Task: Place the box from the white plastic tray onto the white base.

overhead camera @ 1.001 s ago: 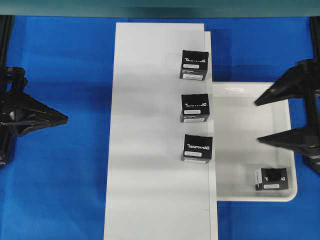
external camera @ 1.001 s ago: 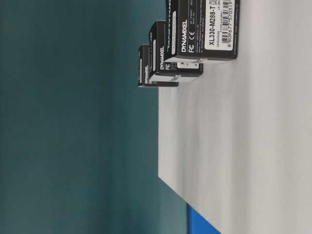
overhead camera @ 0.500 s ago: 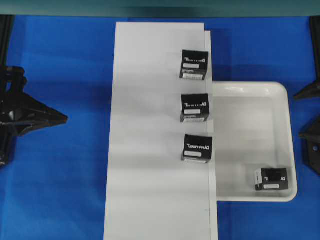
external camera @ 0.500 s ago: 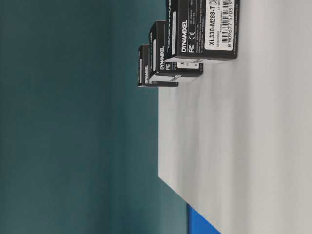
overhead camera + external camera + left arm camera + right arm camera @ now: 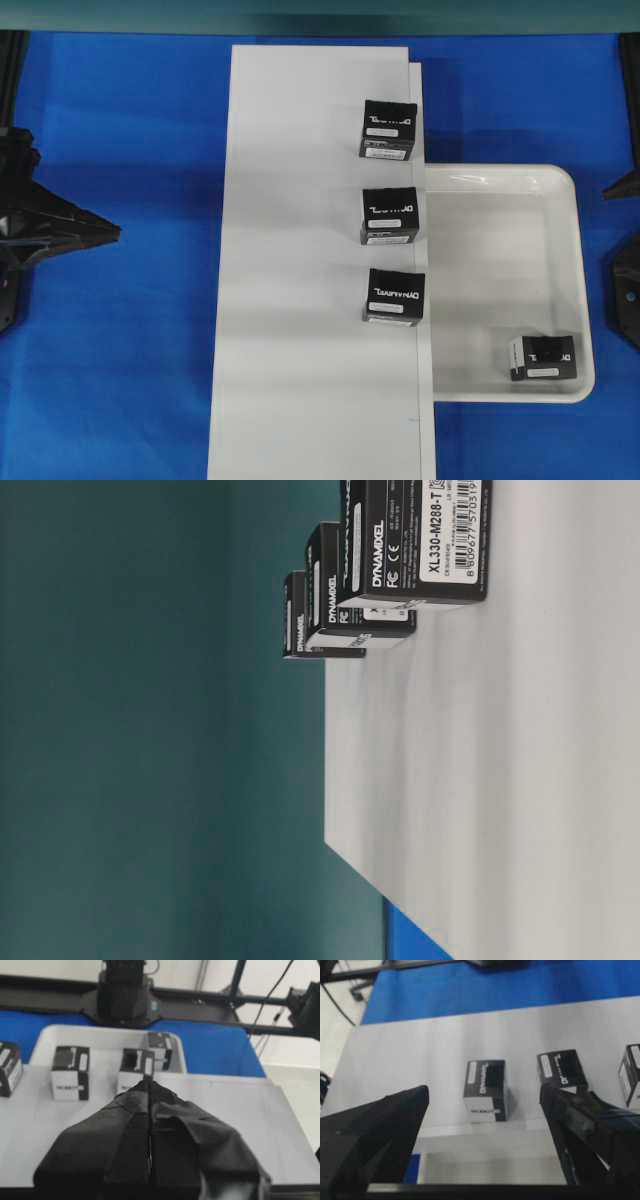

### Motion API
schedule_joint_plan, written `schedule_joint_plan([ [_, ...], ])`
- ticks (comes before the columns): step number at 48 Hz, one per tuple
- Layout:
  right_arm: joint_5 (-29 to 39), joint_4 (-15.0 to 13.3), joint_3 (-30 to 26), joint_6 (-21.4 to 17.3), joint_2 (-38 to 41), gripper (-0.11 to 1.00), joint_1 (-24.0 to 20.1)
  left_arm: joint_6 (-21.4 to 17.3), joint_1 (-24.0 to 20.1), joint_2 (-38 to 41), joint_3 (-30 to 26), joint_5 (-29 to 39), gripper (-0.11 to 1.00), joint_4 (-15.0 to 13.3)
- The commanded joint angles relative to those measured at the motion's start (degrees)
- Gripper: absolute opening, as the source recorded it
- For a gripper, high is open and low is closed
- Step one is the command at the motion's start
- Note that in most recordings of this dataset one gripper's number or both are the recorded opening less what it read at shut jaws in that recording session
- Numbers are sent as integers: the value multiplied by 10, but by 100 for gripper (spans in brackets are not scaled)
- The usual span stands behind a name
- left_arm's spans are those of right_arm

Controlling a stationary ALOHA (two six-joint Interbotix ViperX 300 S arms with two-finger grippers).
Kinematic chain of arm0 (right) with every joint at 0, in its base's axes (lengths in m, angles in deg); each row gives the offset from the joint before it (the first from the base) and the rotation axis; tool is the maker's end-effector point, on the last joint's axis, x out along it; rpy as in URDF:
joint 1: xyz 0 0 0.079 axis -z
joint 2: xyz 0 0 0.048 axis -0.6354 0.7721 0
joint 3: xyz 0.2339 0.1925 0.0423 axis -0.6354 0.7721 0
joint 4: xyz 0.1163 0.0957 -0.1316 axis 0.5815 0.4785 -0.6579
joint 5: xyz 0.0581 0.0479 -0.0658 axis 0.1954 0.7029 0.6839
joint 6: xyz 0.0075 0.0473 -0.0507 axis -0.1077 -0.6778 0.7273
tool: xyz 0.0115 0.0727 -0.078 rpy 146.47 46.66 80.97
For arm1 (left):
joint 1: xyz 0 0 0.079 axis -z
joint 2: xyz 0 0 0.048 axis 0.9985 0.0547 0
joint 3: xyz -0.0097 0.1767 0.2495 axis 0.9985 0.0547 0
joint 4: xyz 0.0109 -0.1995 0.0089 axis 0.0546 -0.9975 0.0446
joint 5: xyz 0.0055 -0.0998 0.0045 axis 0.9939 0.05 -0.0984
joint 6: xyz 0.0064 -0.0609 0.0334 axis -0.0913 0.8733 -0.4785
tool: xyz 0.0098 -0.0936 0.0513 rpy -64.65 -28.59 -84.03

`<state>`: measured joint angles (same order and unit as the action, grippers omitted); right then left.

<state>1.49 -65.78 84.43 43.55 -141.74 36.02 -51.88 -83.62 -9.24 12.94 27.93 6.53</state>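
Overhead view, boxes: three black cartons with white lettering stand in a row along the right edge of the white base.
Overhead view, remaining box: one black box sits in the near right corner of the white plastic tray, close to the rim, well apart from the base.
Overhead view, claws: the left claw is over the blue counter, left of the base, its tips together. Of the right claw only dark tips show at the right border.
Table-level view: three cartons stand upright at the board edge; printed labels are visible.
Left wrist view: the left claw is closed to a point and holds nothing; the tray box is far behind the row.
Right wrist view: the right claw stands wide and holds nothing, above the tray edge.
Handling, my judgement: the box seems a light, stiff cardboard carton with smooth faces, not fragile. Two opposite flat sides are the best place to hold it. The near rim leaves little room, so a grip across the free sides looks safer.
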Motion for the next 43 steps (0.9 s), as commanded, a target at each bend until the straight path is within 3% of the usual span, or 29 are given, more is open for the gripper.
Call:
schedule_joint_plan([
  [1,-7,-2,-4,1,2,99,2,2,1,-3,-6,-2,-7,1],
  [21,-59,-1,19,1,-2,98,1,4,3,-8,-4,-10,-7,1],
  [43,-64,-2,24,1,-40,98,1,4,5,-12,-3,-31,-7,1],
])
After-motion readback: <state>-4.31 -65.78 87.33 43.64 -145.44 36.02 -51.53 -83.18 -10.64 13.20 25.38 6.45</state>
